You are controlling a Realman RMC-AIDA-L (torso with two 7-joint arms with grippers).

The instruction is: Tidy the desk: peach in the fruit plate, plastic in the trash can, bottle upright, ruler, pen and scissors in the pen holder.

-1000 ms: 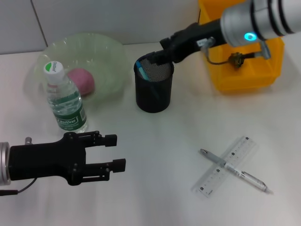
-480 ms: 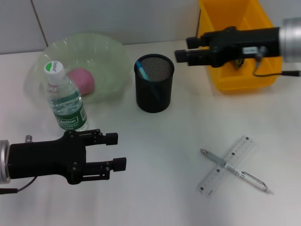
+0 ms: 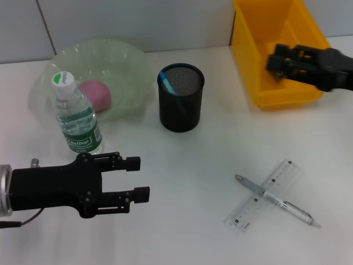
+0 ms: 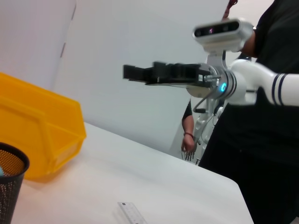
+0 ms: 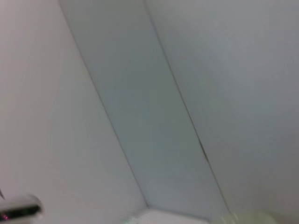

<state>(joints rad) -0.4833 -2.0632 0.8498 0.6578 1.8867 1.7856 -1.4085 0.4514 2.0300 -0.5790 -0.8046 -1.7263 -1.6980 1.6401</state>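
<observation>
Two items, the pen crossing the ruler, lie well right of my wide-spread left gripper; the right gripper is partly open.

The scissors are mostly hidden inside the pen holder, only a blue handle showing at its rim, and beside it the yellow bin is cut off by the frame's top edge.

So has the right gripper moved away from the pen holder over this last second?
Yes. The right gripper has swung rightward from the pen holder and is now over the yellow bin.
</observation>
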